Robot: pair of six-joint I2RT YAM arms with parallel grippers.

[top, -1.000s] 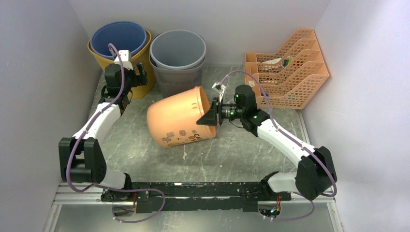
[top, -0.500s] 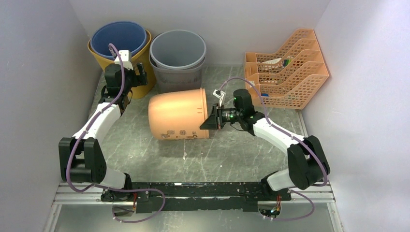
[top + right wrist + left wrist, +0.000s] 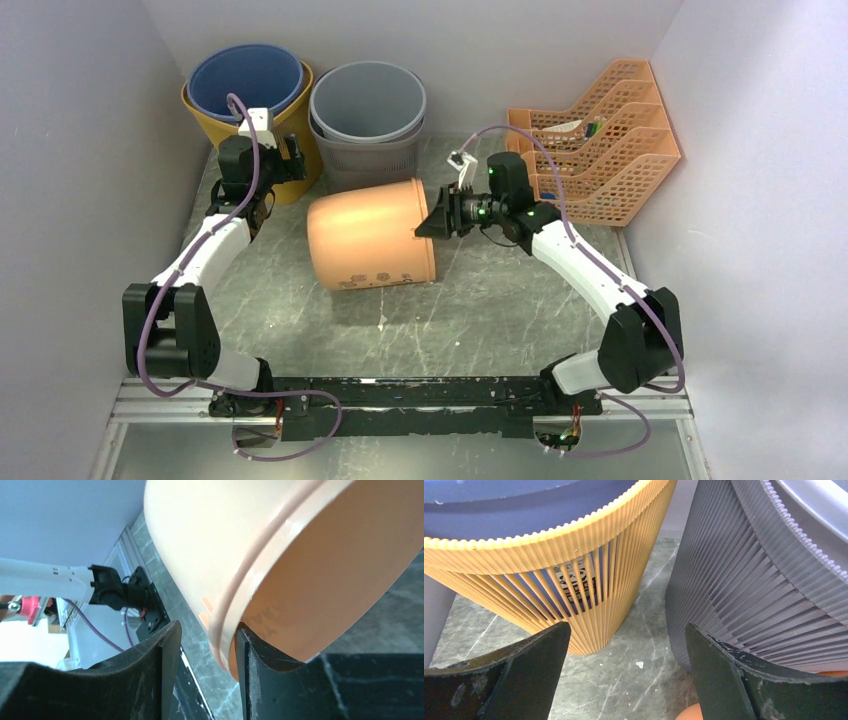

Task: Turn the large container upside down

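The large orange container (image 3: 365, 235) lies on its side at the middle of the table, its mouth to the right. My right gripper (image 3: 428, 225) sits at the mouth. In the right wrist view the container's rim (image 3: 225, 630) stands between the fingers of this gripper (image 3: 207, 627): one finger rests against the inner wall, the other is outside with a gap to the rim. My left gripper (image 3: 290, 165) is open and empty at the back left. In the left wrist view this gripper (image 3: 625, 630) hangs over bare table between two baskets.
A yellow basket (image 3: 290, 120) holding a blue bucket (image 3: 245, 75) stands at the back left, with stacked grey baskets (image 3: 367, 110) next to it. An orange mesh file rack (image 3: 595, 150) stands at the back right. Walls close in the left, back and right.
The container has gone from tilted with its mouth raised to lying flat on its side. My right gripper moved back at the rim. The left arm has not moved.
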